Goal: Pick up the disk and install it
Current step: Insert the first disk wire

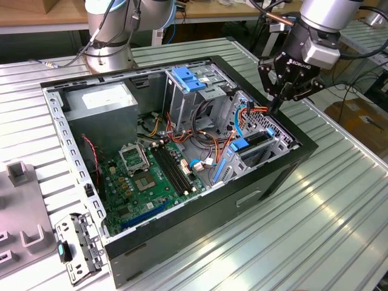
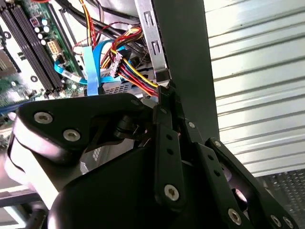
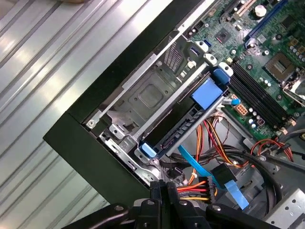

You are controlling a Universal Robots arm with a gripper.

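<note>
Black two-finger gripper (image 1: 274, 110): fingers closed on a bundle of colored cables; hangs over the open black metal computer case (image 1: 182, 235), at its wall. Flat black disk with blue plastic rails (image 3: 183, 126): slotted on edge in the case's silver drive bay (image 3: 143, 102).

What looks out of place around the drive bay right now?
The disk sits straight in the drive bay, both blue rails in line with it. The gripper holds colored cables. No damage visible.
</note>
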